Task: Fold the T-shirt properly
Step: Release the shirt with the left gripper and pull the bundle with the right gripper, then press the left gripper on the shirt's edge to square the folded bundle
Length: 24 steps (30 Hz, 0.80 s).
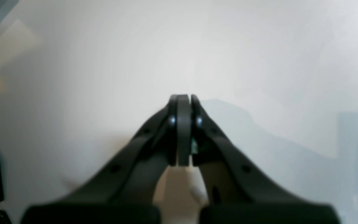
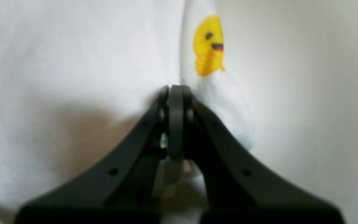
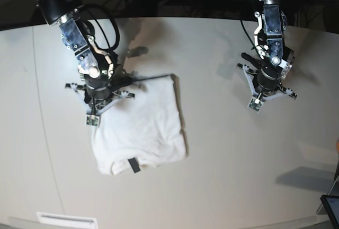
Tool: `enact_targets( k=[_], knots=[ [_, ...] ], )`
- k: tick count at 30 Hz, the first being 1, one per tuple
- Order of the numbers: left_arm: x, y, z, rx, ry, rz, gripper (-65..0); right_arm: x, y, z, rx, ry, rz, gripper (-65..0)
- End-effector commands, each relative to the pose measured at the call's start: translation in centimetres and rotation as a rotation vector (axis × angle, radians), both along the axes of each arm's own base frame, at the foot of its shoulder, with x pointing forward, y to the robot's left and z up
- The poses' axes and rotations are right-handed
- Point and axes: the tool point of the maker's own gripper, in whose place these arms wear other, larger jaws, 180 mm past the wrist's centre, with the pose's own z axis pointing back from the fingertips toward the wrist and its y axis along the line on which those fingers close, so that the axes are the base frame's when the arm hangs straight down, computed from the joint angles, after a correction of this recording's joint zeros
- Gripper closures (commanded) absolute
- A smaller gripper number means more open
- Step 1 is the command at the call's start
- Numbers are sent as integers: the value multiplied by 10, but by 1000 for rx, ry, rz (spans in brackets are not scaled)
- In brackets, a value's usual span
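The folded T-shirt (image 3: 140, 125) lies on the tabletop (image 3: 222, 176); the right gripper (image 2: 175, 88) is closed over its edge, the left gripper (image 1: 183, 96) closed, empty, well apart

Item: my T-shirt (image 3: 140, 123), white, folded into a rough rectangle, plain side up, small black tag (image 3: 134, 165) at its near edge. Lies flat on the table's right half. A yellow smiley print (image 2: 208, 45) peeks from one fold.

My left claw (image 1: 183, 99) is squeezed shut and points down. My right claw (image 2: 175, 90) is squeezed shut too. My two arms are far apart.
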Motion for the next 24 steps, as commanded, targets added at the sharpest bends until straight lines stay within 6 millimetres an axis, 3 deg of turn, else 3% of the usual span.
enact_targets(
  k=[1, 8, 17, 24],
  knots=[
    [10, 3, 14, 12, -50, -1, 0, 2, -4, 5, 0, -9, -10, 0],
    [10, 3, 14, 12, -50, -1, 0, -37, -4, -21, 3, 75, -9, 0],
    [8, 3, 12, 11, -44, 0, 0, -76, 9, -20, 59, 104, -6, 0],
    [9, 2, 14, 3, -51, -2, 0, -95, 1, -29, 41, 138, -5, 0]
  ],
)
